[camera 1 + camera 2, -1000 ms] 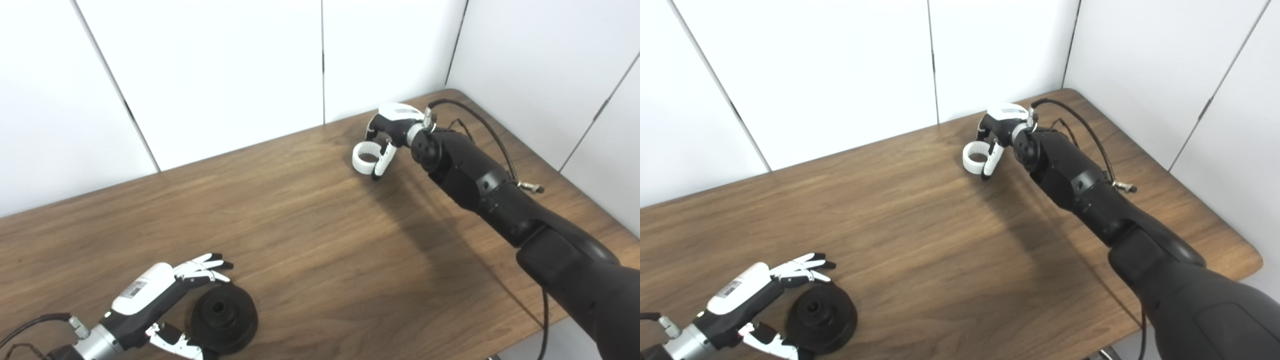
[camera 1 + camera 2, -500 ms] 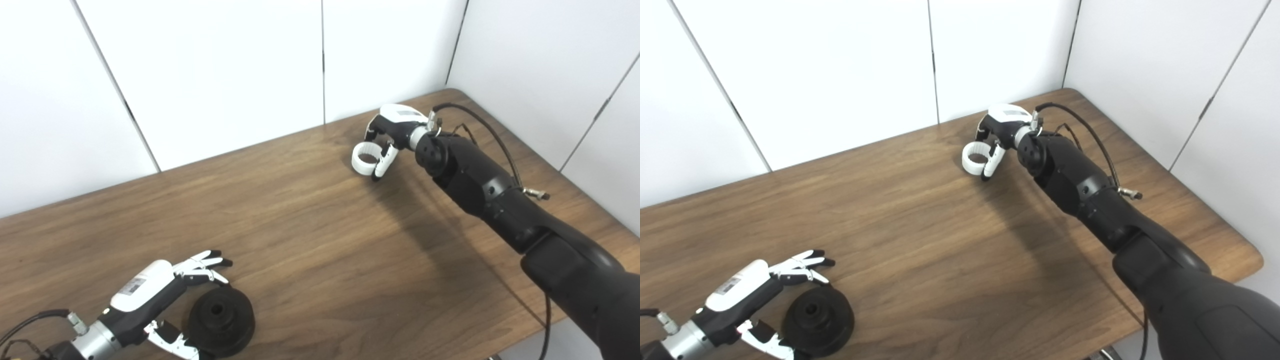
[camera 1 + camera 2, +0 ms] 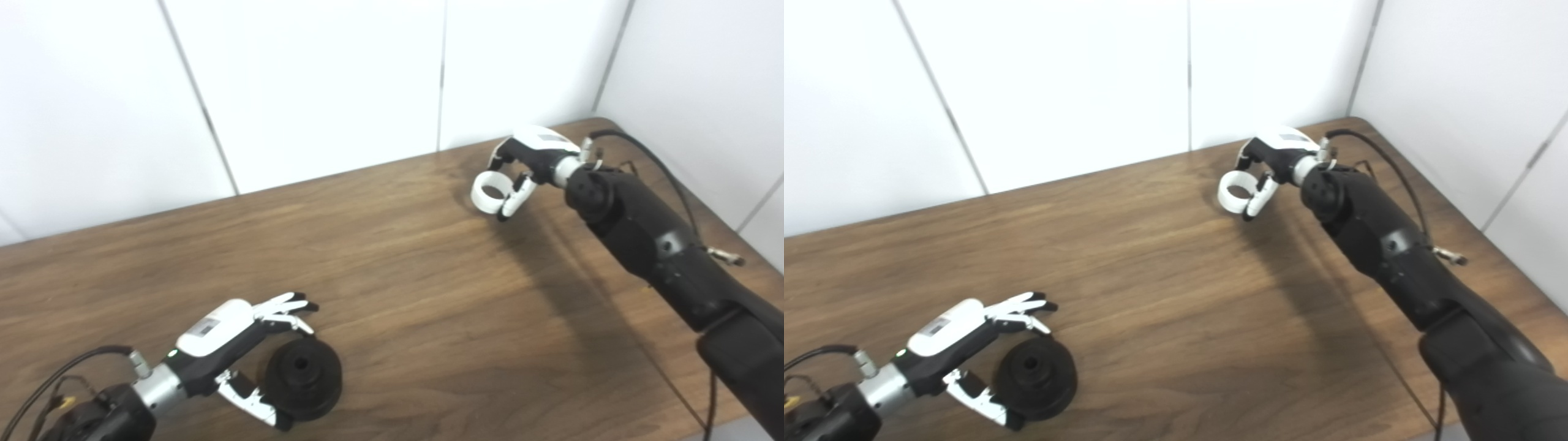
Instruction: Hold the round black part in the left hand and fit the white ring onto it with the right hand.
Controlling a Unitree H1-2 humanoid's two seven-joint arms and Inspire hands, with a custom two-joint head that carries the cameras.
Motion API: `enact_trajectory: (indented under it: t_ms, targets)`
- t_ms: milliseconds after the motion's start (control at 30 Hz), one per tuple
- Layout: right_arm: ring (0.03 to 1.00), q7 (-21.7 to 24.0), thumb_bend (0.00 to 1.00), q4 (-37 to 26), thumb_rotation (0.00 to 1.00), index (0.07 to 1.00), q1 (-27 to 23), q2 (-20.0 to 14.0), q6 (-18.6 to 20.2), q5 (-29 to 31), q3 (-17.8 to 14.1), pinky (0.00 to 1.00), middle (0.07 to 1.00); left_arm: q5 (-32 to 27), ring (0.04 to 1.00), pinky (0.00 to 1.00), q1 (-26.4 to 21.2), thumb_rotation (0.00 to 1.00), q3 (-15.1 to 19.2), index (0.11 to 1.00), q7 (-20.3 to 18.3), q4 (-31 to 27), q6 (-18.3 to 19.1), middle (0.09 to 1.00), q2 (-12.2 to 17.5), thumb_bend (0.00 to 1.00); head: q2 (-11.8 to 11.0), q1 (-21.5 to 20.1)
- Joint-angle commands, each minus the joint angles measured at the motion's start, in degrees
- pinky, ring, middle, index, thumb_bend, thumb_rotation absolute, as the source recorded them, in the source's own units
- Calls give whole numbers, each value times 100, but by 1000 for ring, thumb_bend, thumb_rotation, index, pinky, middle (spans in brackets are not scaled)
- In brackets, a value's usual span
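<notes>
Bare wooden table [image 3: 429, 294] separates black part [image 3: 302, 378] from white ring [image 3: 488, 192].

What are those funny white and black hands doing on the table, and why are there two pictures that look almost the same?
They belong to a robot. It has two cameras on its head, like two eyes side by side, so both pictures show one scene from places slightly apart. The arms reach in from the bottom edge.

On the brown wooden table lies a round black part with a hole in its middle. The robot's left hand has its fingers and thumb spread around it, but I cannot tell whether it grips yet.

Far across the table, the right hand has its fingers on a white plastic ring. Whether the ring is lifted or rests on the wood is hard to see.

The ring is meant to go onto the black part.
</notes>
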Motion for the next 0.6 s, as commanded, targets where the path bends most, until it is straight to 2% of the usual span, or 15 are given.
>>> enact_trajectory:
  t_ms: [0, 200, 333, 433, 567]
  targets:
    - [802, -64, 520, -178, 131, 484, -244, -224, -272, 28, -109, 805, 753, 271, 965, 832, 236, 71, -244, 489, -554, 74, 247, 911, -41, 522, 21, 58]
    - [800, 73, 520, -498, 129, 484, -262, -222, -275, 53, -143, 793, 754, 303, 963, 849, 205, 73, -241, 489, -487, 160, 181, 906, -170, 522, 114, 497]
    - [795, 191, 520, -630, 128, 484, -249, -257, -393, 142, -185, 760, 755, 326, 969, 872, 172, 74, -245, 489, -547, 142, 283, 912, -255, 521, 190, 770]
    - [814, 405, 520, -916, 129, 484, -201, -276, -262, 171, -191, 773, 765, 433, 965, 865, 162, 74, -224, 489, -493, 193, 222, 910, -344, 522, 233, 920]
    - [823, 571, 518, -1012, 130, 484, -171, -321, -469, 258, -159, 769, 772, 532, 968, 859, 162, 74, -204, 488, -457, 254, 215, 910, -460, 522, 298, 1146]
